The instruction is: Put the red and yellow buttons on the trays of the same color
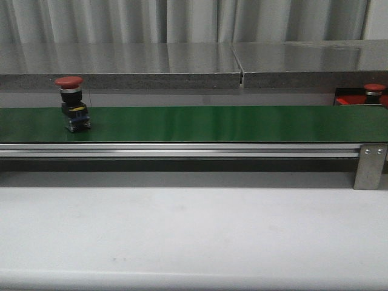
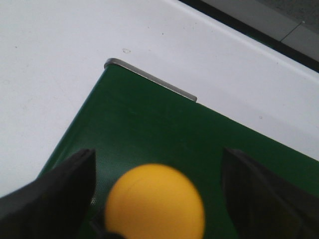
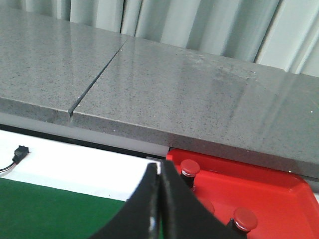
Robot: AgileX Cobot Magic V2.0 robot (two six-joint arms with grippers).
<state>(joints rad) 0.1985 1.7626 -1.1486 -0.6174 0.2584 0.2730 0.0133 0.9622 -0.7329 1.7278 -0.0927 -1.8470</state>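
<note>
No readable labels. Red button (image 1: 70, 85) stands on the green belt (image 1: 212, 123); left gripper (image 2: 157, 191) spread around yellow button (image 2: 154, 204), right gripper (image 3: 158, 209) pinched closed.

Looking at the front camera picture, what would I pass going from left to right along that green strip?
Red button standing on the green belt → long bare stretch of belt → metal bracket at the rail → second red button on the red tray.

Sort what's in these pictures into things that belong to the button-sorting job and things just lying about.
Belongs to the job:
glossy red dome-capped button standing on the belt
round yellow button between the open left gripper fingers
bright red low-rimmed tray already holding red buttons
shut right gripper

Just there:
long green conveyor belt
grey speckled stone ledge
white tabletop
</note>
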